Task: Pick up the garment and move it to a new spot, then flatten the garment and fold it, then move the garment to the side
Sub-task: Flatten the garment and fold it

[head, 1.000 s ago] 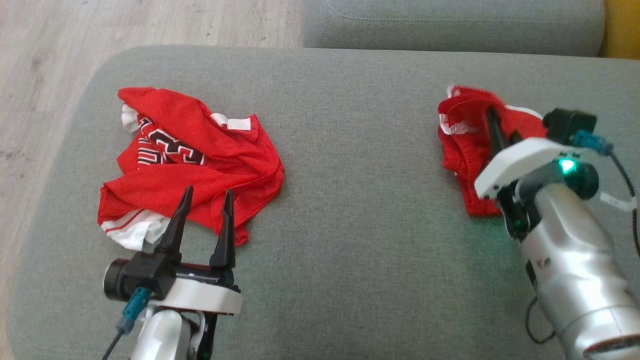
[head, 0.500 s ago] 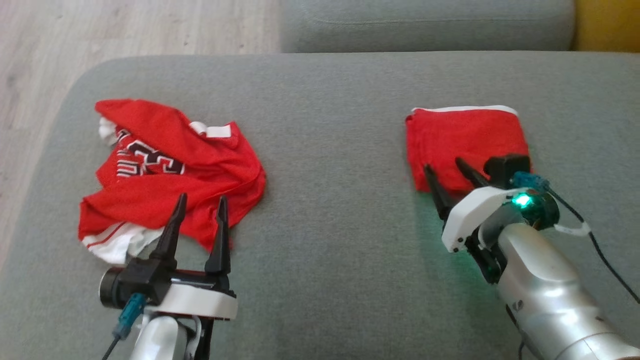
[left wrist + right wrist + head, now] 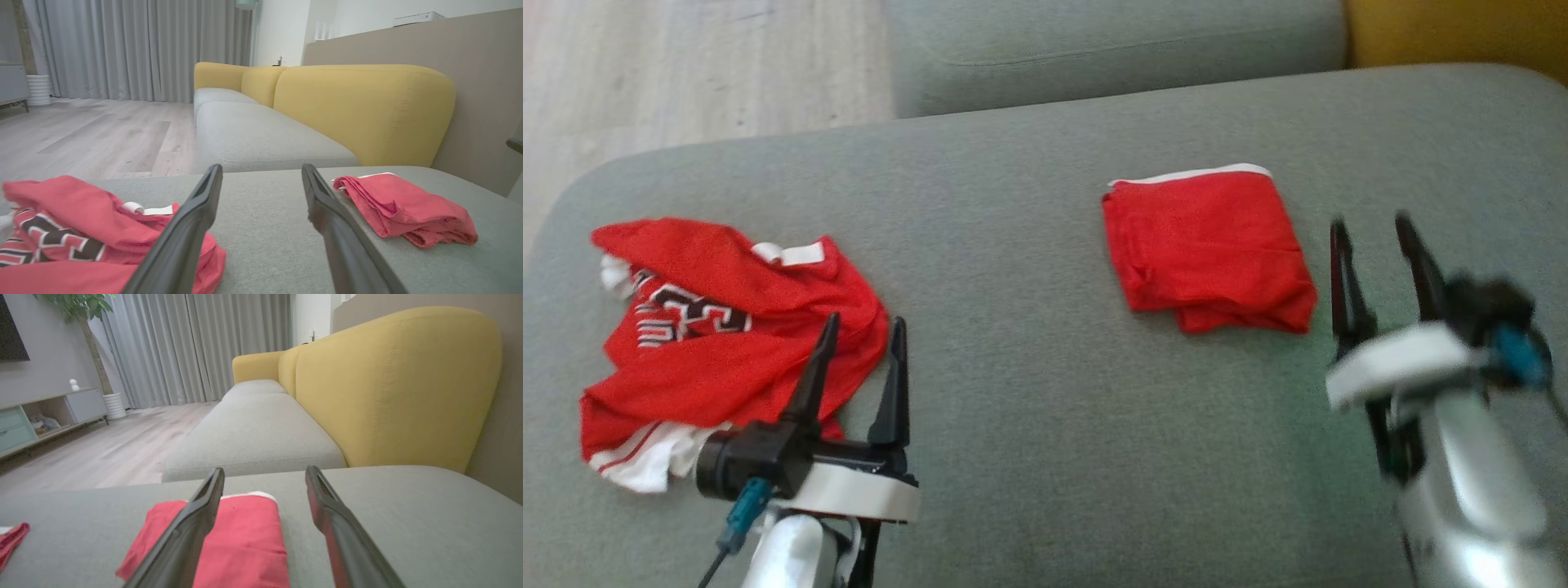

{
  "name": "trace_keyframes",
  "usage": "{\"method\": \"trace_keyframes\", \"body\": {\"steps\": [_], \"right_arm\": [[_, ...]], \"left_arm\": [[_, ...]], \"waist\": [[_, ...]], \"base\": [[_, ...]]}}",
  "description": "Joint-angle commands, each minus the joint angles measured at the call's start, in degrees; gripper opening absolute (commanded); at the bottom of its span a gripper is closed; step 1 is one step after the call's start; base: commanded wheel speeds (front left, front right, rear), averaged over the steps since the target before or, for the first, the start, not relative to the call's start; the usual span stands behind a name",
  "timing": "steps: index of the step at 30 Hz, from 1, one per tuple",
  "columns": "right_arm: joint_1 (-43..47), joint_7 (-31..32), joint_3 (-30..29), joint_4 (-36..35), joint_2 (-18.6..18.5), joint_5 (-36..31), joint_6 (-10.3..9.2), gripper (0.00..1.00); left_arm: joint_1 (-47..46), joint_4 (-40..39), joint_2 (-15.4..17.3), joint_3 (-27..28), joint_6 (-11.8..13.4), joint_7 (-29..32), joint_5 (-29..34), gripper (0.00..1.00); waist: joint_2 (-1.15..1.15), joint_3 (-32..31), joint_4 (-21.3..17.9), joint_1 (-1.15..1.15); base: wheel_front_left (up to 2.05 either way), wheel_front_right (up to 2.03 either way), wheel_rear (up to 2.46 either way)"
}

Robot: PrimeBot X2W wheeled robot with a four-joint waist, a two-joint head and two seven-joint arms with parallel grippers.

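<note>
We look across the grey seat cushion (image 3: 1029, 425). Its rounded left edge drops toward the wood floor (image 3: 686, 65). Its far edge meets a second grey cushion (image 3: 1111, 49), with a yellow backrest (image 3: 1454, 33) at the far right corner. A broad bare stretch of cushion lies open between the two red pieces, and the near strip between our hands is bare too.

Our left hand (image 3: 864, 320) hovers with its fingers spread and nothing between them. In the head view its tips sit at the near right edge of a crumpled red jersey (image 3: 727, 327), which lies close to the cushion's left edge. Our right hand (image 3: 1370, 220), blurred, is also spread and empty, just right of the folded garment (image 3: 1205, 245) and apart from it.

The folded garment lies flat on the right half of the cushion, well apart from the jersey. It is a compact red rectangle of stacked layers with a white band along its far edge. Its near right corner is a little loose and rumpled.
</note>
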Motion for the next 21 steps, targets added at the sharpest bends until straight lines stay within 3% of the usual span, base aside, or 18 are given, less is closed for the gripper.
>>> {"method": "trace_keyframes", "body": {"steps": [1,6,12,13,14,15,21], "right_arm": [[1.31,-0.59,0.71,-3.55,1.31,-1.51,-0.05,1.00],[8.43,-0.60,-3.64,-12.32,2.85,-4.81,-0.05,1.00],[8.17,-0.60,-4.92,-14.94,3.11,-4.78,-0.05,1.00],[7.36,-0.60,-5.17,-14.71,3.11,-4.51,-0.05,0.89],[6.35,-0.61,-5.57,-14.32,3.11,-4.35,-0.05,0.23],[5.16,-0.61,-5.92,-13.98,3.12,-4.42,-0.05,0.00],[-3.89,1.46,-9.41,-9.90,3.12,-7.41,-0.05,0.00]], "left_arm": [[-1.96,-2.26,0.19,1.55,0.20,-0.29,-0.48,1.00],[-1.71,-2.54,0.19,0.87,0.51,-0.29,-0.62,1.00],[-2.86,-2.65,0.19,-0.23,0.55,-0.29,-0.78,1.00],[-3.17,-2.60,0.19,-0.39,0.53,-0.29,-0.79,1.00],[-3.51,-2.55,0.19,-0.53,0.51,-0.29,-0.81,1.00],[-3.89,-2.53,0.19,-0.73,0.49,-0.29,-0.83,1.00],[-6.65,-2.39,0.19,-2.08,0.51,-0.29,-1.09,1.00]], "waist": [[0.00,0.30,-0.97,0.00],[0.00,1.40,-1.94,0.00],[0.00,3.94,-1.05,0.00],[0.00,4.49,-0.69,0.00],[0.00,5.08,-0.29,0.00],[0.00,5.89,0.22,0.00],[0.00,11.07,3.95,0.00]], "base": [[0.00,0.00,0.00],[0.00,0.00,0.00],[0.00,0.00,0.00],[0.00,0.00,0.00],[0.00,0.00,0.00],[0.00,0.00,0.00],[0.00,0.00,0.00]]}}
